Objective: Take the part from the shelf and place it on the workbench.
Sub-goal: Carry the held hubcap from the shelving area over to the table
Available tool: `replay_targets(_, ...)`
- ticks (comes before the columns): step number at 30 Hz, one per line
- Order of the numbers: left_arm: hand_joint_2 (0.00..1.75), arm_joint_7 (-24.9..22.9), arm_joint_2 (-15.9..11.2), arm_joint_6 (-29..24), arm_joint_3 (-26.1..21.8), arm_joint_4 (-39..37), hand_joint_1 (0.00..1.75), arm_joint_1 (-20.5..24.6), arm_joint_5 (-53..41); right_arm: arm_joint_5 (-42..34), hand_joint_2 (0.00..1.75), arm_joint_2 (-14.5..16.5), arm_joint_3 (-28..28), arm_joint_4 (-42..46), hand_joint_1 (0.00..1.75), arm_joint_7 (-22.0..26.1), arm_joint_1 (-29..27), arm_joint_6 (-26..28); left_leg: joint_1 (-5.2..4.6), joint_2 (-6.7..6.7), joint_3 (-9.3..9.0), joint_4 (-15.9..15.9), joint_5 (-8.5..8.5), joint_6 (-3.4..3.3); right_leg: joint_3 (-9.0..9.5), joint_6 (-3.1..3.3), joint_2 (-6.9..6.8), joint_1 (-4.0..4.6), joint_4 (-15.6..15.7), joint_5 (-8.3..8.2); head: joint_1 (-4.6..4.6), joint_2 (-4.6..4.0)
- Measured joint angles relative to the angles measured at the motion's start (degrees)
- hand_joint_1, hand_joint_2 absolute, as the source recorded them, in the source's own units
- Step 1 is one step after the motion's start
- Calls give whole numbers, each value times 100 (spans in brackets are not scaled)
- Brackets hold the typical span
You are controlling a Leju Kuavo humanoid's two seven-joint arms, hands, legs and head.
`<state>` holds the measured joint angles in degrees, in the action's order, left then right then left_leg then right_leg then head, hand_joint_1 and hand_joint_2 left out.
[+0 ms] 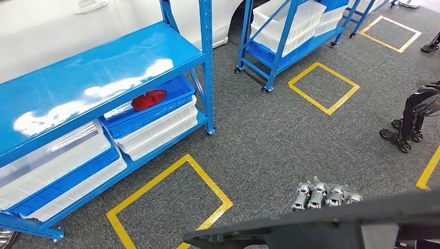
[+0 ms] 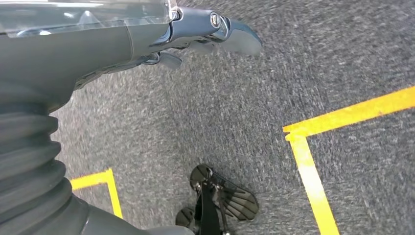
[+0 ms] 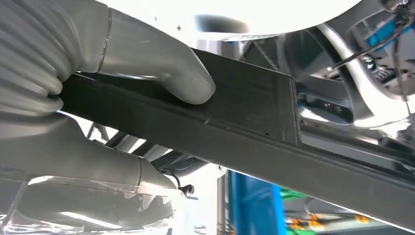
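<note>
Beside the white car (image 1: 104, 21), yellow tape squares (image 1: 168, 202) mark the grey carpet (image 1: 270, 140), and a black-legged robot (image 1: 410, 122) stands well apart.

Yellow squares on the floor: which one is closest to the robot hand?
The yellow square in front of the near blue shelf, just left of the robot hand; the others lie farther back.

No text, label, brand, number or sign can be read in any of the views.
</note>
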<state>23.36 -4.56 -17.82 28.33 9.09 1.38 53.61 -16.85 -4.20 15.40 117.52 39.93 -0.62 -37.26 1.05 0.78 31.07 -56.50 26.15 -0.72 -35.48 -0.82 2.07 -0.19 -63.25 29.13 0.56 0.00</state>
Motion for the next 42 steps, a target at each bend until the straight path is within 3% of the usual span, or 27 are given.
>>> replay_targets(2,175,-13,-1,-13,1,-6,0,-10,6,52,175,187,-21,14,175,3,-75,-34,-2,-125,1,2,8,-7,-404,-70,-134,-39,-778,336,14,0)
replay_targets(3,175,-31,-1,-3,4,-8,0,-12,3,92,175,268,-31,14,175,3,-110,-24,-2,-187,2,-1,14,-2,-543,-96,-150,-64,-1036,397,15,0)
replay_targets(4,175,-58,-1,33,15,-10,0,-10,-10,152,175,346,-39,19,175,3,-135,2,-1,-248,0,-4,22,8,-578,-114,-165,-85,-1086,350,16,0)
replay_targets(5,175,-93,-1,87,32,-10,0,-7,-30,216,175,421,-42,31,175,0,-148,41,1,-303,-6,-8,30,21,-486,-122,-193,-101,-892,205,16,0)
replay_targets(6,175,-129,-1,150,54,-10,0,-2,-51,271,175,494,-41,49,175,-2,-152,94,2,-351,-17,-13,41,39,-281,-122,-257,-110,-499,2,16,0)
replay_targets(8,175,-182,-5,237,101,-10,0,7,-79,326,175,628,-40,92,175,-1,-147,184,-14,-426,-46,-19,70,97,121,-71,-434,-87,279,-271,12,0)
replay_targets(9,175,-206,-10,270,121,-10,0,11,-81,338,175,685,-40,108,175,1,-141,224,-24,-458,-62,-17,83,137,226,-27,-485,-67,489,-320,10,0)
replay_targets(12,175,-272,-25,370,162,-10,0,31,-66,358,175,777,-31,123,175,-1,-90,383,-18,-545,-112,21,96,260,241,111,-388,-37,576,-339,4,0)
replay_targets(13,175,-290,-32,393,170,-10,0,35,-55,340,175,785,-17,121,175,-1,-40,464,-5,-510,-112,-15,133,293,250,154,-342,-44,603,-360,-2,0)
replay_targets(15,175,-335,-62,426,184,-12,0,39,-35,215,175,777,36,85,175,0,166,686,15,-326,55,-440,400,329,264,229,-251,-57,653,-405,-26,0)
replay_targets(17,175,-417,-105,439,197,-15,0,38,-19,11,175,710,136,-5,175,-1,453,1005,11,-167,435,-1268,792,329,252,266,-149,-22,656,-421,-46,0)
replay_targets(18,175,-466,-123,434,207,-16,0,39,-13,-83,175,654,205,-59,175,-2,588,1187,8,-140,606,-1600,895,322,250,276,-90,0,649,-423,-50,0)
replay_targets(19,175,-504,-136,423,216,-17,0,40,-7,-148,175,597,275,-106,175,-3,702,1343,5,-128,692,-1730,878,306,250,284,-29,20,641,-421,-51,0)
replay_targets(20,175,-531,-143,406,228,-17,0,42,-3,-188,175,545,347,-147,175,-4,801,1466,3,-116,671,-1624,742,283,255,289,35,39,629,-418,-52,0)
replay_targets(21,175,-539,-145,386,238,-17,0,45,13,-214,175,505,417,-180,175,-5,882,1552,-1,-82,541,-1285,514,251,264,291,97,54,619,-413,-52,0)
replay_targets(23,175,-518,-152,352,249,-18,0,51,63,-245,175,450,535,-228,175,-8,1006,1640,-8,135,213,-460,117,176,261,279,198,68,598,-407,-45,0)
replay_targets(25,175,-484,-154,337,251,-19,0,69,101,-269,175,408,623,-267,175,-11,1083,1681,-31,284,69,-82,5,141,218,228,281,50,584,-418,-43,0)
replay_targets(27,175,-460,-148,333,252,-19,0,93,109,-279,175,370,681,-298,175,-14,1134,1698,-43,215,51,-34,-11,117,183,155,362,27,587,-437,-49,0)
replay_targets(28,175,-445,-143,335,252,-19,0,99,112,-278,175,350,703,-306,175,-16,1157,1700,-34,162,32,3,-29,90,168,124,323,27,563,-421,-47,0)
replay_targets(30,175,-396,-131,364,255,-19,0,101,112,-243,175,293,751,-315,175,-16,1215,1707,-7,33,-6,78,-63,27,-3,55,94,33,213,-211,-33,0)
replay_targets(32,175,-354,-121,396,257,-19,0,95,127,-200,175,219,797,-328,175,-7,1250,1712,-12,-90,-14,89,-59,-3,-392,-17,-110,-1,-555,155,-20,0)
replay_targets(34,175,-349,-92,401,258,-19,0,95,160,-189,175,138,833,-345,175,-14,1255,1733,-13,-204,-17,87,-48,3,-688,-72,-145,-49,-1101,295,-19,0)
replay_targets(35,175,-356,-70,398,260,-19,0,98,171,-182,175,99,852,-351,175,-27,1257,1763,-13,-260,-25,86,-40,13,-670,-91,-165,-70,-1048,203,-19,0)
replay_targets(36,175,-369,-42,401,264,-19,0,101,166,-162,175,63,873,-350,175,-41,1258,1807,-13,-311,-39,83,-29,28,-522,-101,-206,-85,-752,22,-19,0)
replay_targets(38,175,-418,7,419,288,-19,0,104,121,-84,175,-24,919,-327,175,-49,1251,1918,-25,-400,-72,69,7,75,-57,-83,-397,-80,124,-336,-20,-1)
replay_targets(40,175,-470,42,443,318,-19,0,102,71,-14,175,-120,957,-292,175,-26,1229,1993,-44,-465,-92,54,44,142,169,0,-494,-40,580,-448,-26,-1)
replay_targets(42,175,-495,71,456,332,-19,0,108,59,6,175,-193,988,-268,175,-8,1195,2003,-42,-541,-115,61,64,218,154,95,-399,-10,612,-442,-30,0)
